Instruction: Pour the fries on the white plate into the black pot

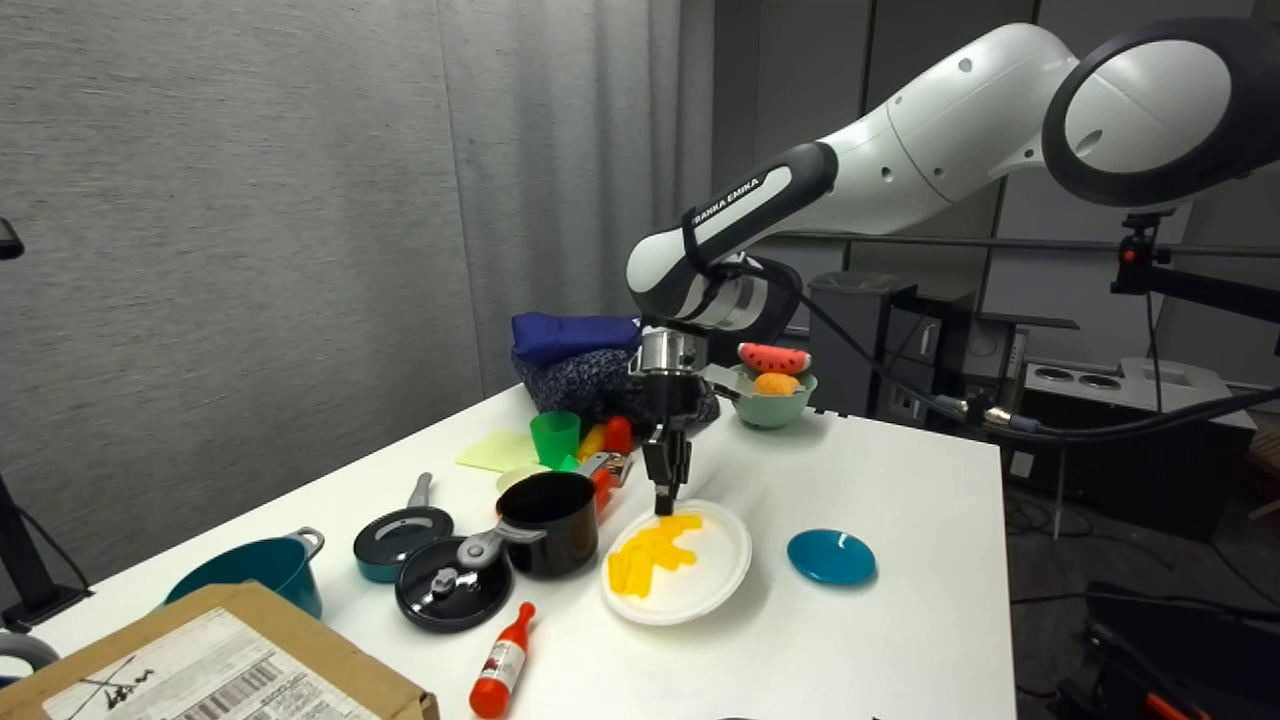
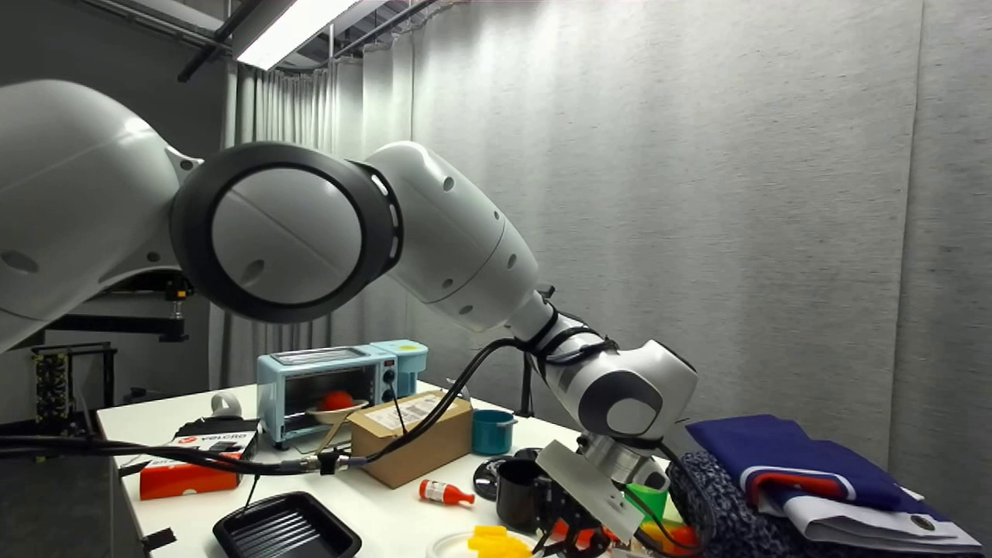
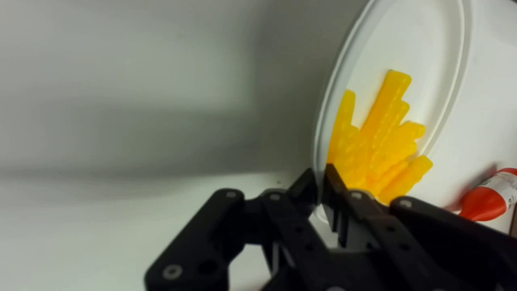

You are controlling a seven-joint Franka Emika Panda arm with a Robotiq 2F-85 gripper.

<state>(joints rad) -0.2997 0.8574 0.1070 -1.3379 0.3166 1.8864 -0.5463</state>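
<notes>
Read the clock with the plate (image 1: 712,570) at its centre, as an exterior view shows it, twelve at the top. The fries (image 3: 375,153) lie on the plate, mostly on its ten o'clock side. The black pot (image 1: 568,540) stands near it, between nine and ten; you find its inside too dark to make out. Farther off at one o'clock, a green bowl (image 1: 768,410) carries a watermelon slice (image 1: 775,358) and an orange thing (image 1: 776,384). A teal dish (image 1: 831,557) sits at three.

Your pincer (image 3: 320,180) is clamped on the plate's rim at twelve o'clock, the fingers (image 3: 302,186) on either side of it. It points down, and your arm (image 1: 905,140) reaches in from two o'clock. The plate tilts, its gripped edge the higher; you cannot tell whether the low edge touches the desk (image 1: 920,500).

In the wrist view your fingers cover one end of the fries, and the red bottle (image 3: 490,198) is cut off at three o'clock. In an exterior view a pale panel (image 2: 590,490) makes your pincer hard to make out, and the plate and a black tray (image 2: 287,527) are cut off at the bottom.
</notes>
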